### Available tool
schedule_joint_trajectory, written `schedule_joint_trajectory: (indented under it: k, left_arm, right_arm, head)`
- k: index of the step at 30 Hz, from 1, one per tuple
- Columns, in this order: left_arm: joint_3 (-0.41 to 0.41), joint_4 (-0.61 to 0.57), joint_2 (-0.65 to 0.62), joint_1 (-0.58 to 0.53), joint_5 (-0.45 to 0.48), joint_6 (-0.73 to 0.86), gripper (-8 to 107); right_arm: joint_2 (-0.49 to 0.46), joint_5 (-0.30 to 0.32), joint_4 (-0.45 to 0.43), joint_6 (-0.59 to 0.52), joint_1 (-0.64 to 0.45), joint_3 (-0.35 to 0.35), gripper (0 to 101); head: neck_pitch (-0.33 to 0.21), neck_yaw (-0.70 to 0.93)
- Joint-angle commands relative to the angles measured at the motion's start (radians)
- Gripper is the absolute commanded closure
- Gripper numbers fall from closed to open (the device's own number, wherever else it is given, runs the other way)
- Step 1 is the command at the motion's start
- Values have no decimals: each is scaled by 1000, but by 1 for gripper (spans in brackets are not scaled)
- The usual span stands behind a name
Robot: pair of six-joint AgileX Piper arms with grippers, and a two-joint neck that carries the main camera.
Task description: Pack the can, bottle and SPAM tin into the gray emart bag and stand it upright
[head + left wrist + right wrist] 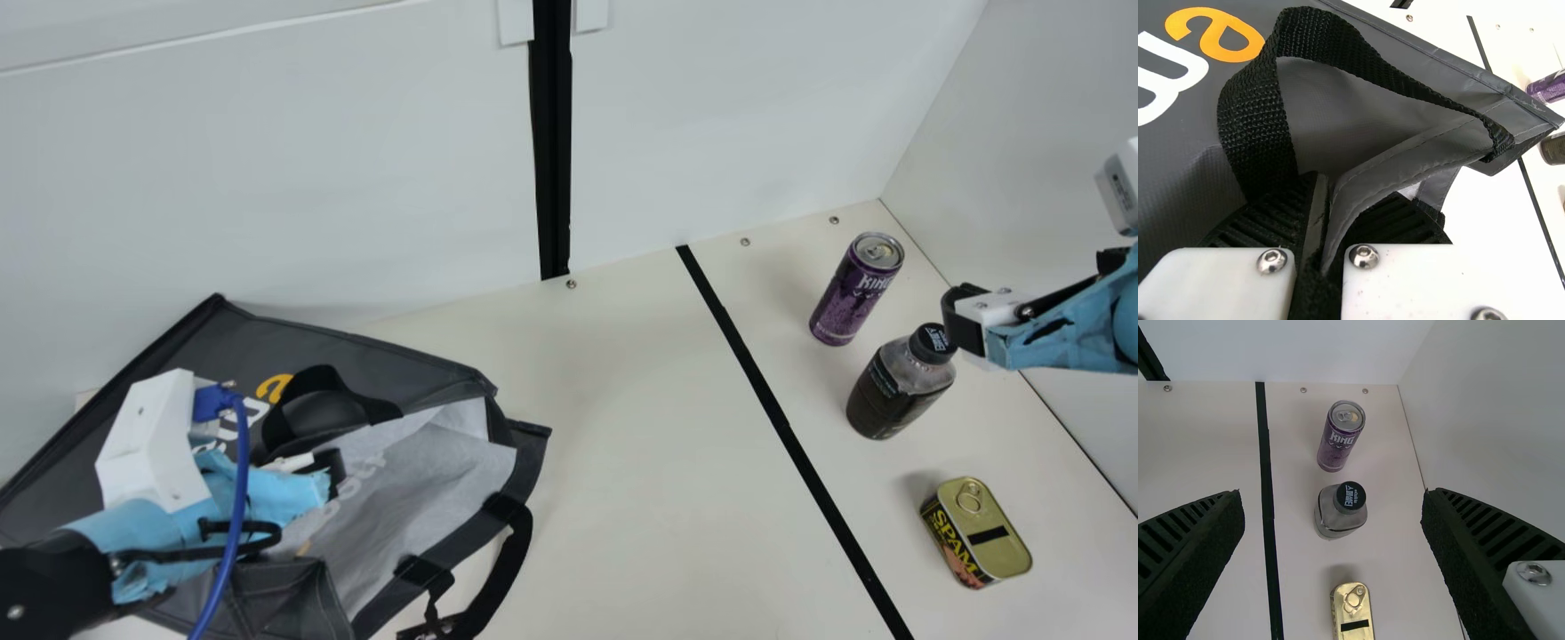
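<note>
The gray emart bag (pixel 391 352) lies slumped at the left of the main view, its pale lining (pixel 444 453) showing. My left gripper (pixel 331 471) is over it; in the left wrist view this gripper (pixel 1321 207) is shut on the rim of the bag (pixel 1405 153), beside a black handle loop. Upright on the right side stand the purple can (pixel 849 298) and the dark bottle (pixel 893 391); the SPAM tin (pixel 987 533) is nearer the front. Close by the bottle's cap is my right gripper (pixel 960 324) in the main view. Its right wrist view shows the gripper (pixel 1333 500) open, holding nothing.
A black tape line (pixel 773 409) runs along the table (pixel 640 427) between the bag and the three goods. White walls rise behind and at the right. Another black handle (pixel 507 569) hangs from the bag's front side.
</note>
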Motion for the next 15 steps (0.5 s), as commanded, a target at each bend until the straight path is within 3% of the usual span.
schedule_joint_trajectory:
  k: [1, 7, 15]
  left_arm:
    - [0, 0, 0, 0, 0, 0, 107]
    - [0, 0, 0, 0, 0, 0, 107]
    - [0, 0, 0, 0, 0, 0, 107]
  right_arm:
    - [0, 0, 0, 0, 0, 0, 6]
    - [-2, -9, -37, 40, 38, 1, 6]
    - [53, 2, -97, 103, 85, -68, 6]
  head:
    - [-23, -2]
    - [-23, -2]
    - [-23, -2]
